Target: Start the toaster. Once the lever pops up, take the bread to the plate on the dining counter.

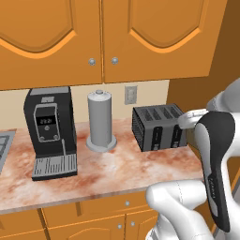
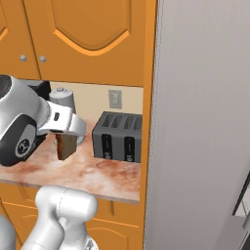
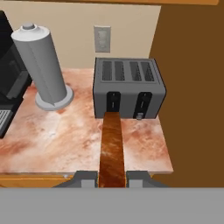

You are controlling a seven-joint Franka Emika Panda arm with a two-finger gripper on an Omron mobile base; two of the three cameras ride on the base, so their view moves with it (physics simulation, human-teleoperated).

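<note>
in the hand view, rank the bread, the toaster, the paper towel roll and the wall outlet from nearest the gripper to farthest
1. Bread, held between the fingers.
2. Toaster, straight ahead.
3. Paper towel roll, ahead left.
4. Wall outlet, on the back wall.

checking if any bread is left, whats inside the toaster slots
The toaster slots look dark and bare from above in the hand view; their depths are hidden. One slice of bread is out, clamped edge-on in the shut pincer, in front of the toaster.
</note>
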